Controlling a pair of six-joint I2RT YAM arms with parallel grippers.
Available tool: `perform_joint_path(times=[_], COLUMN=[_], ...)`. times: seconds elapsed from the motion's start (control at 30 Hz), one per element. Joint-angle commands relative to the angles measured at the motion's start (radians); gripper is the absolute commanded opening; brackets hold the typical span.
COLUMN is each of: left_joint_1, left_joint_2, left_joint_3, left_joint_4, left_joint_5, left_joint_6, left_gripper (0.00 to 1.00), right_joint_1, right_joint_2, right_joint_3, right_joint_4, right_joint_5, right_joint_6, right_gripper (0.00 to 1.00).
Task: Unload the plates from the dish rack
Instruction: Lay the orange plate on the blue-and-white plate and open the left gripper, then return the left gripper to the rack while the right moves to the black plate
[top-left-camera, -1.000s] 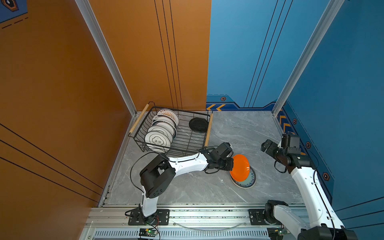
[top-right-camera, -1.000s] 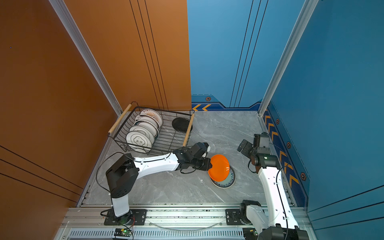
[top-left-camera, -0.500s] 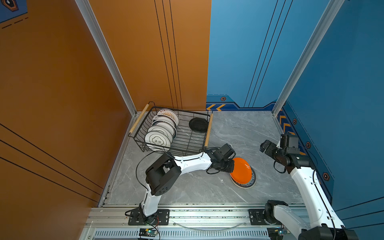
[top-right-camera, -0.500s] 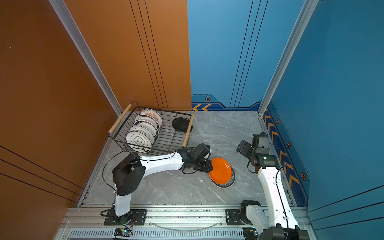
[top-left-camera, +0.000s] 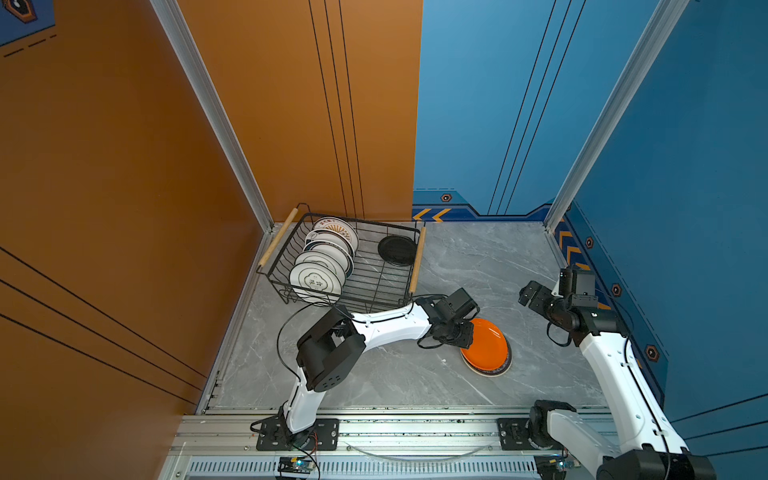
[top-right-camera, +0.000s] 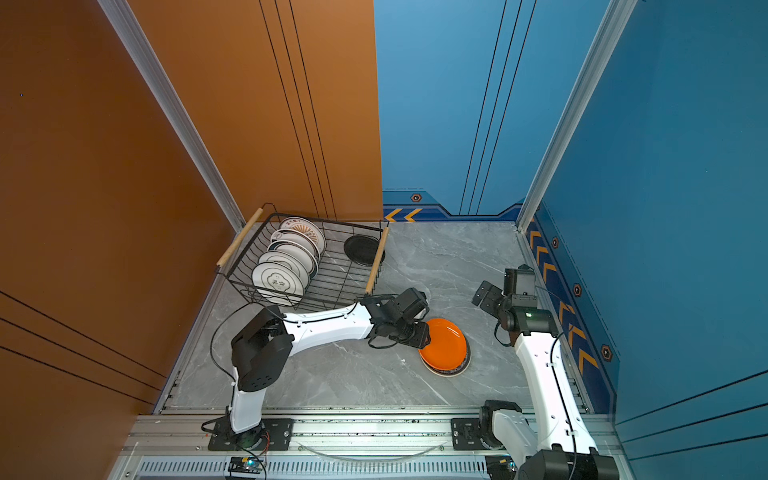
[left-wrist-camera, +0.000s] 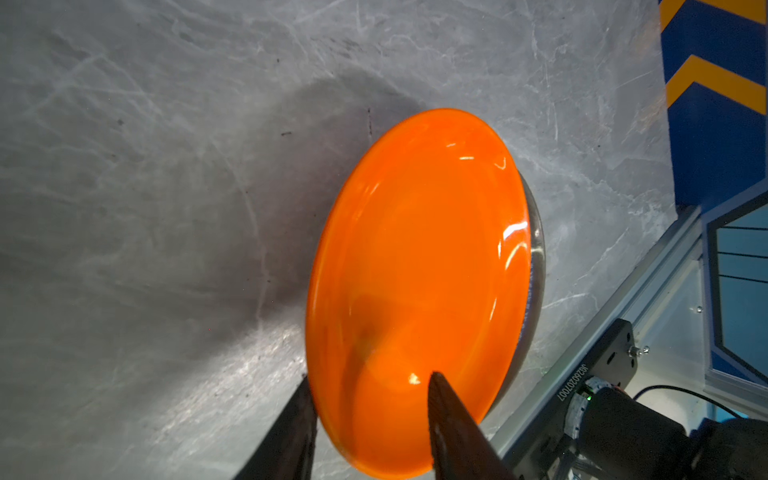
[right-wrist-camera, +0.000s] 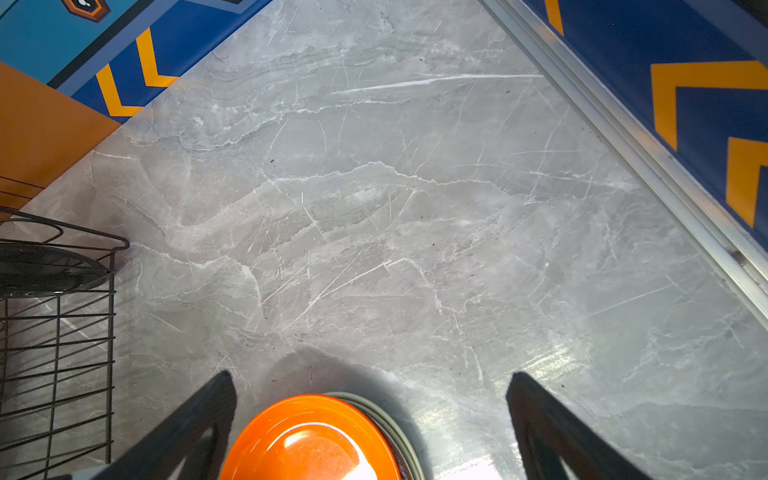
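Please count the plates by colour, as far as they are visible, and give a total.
Orange plate: 1, on top of the stack on the table
Black plate: 1, leaning in the dish rack
Light plates: at least 5, standing overlapped in the dish rack
Plates under the orange one: at least 1, only rims show
Total: at least 8

The cell as I see it around the job

I see a grey marble-patterned worktop (top-left-camera: 374, 386). Matt orange wall panels (top-left-camera: 124, 166) meet smooth blue wall panels (top-left-camera: 478, 104) at the back. A dark blue skirting strip with yellow chevrons (top-left-camera: 432, 214) runs along the blue panels' foot, and a silver aluminium rail (top-left-camera: 415, 432) runs along the near edge.
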Motion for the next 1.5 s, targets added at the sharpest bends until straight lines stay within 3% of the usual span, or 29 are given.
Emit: perform_joint_path(times=[0.0,0.57,1.07,1.2,1.47], left_joint_1=[-0.016,-0.049,-0.077,-0.067,-0.045], left_joint_2=[0.023,0.119,0.138,0.077,-0.183], left_joint_3=[0.036,0.179,0.274,0.248,0.098], left_joint_4=[-0.080,-0.199,-0.345,-0.375,-0.374], left_joint_5=[-0.043,-0.049,-0.131,-0.212,-0.395], left_joint_6=[0.031,0.135,0.223,0.230,0.240], left_gripper=[0.47,0.58,0.63,0.63,0.67], right_joint_1=[0.007,0.002,0.019,0.072,0.252], right_joint_2=[0.003,0.040,0.099,0.149,0.255], right_joint_3=[-0.015,-0.010,0.022,0.078,0.277], right_joint_4=[0.008,-0.002,-0.005,-0.036,-0.026], right_joint_5=[0.005,-0.031,-0.085,-0.083,-0.079], right_joint_6=[-0.019,-0.027,-0.034,-0.076,-0.173], right_gripper=[1.00,1.00,1.00,1.00,1.00])
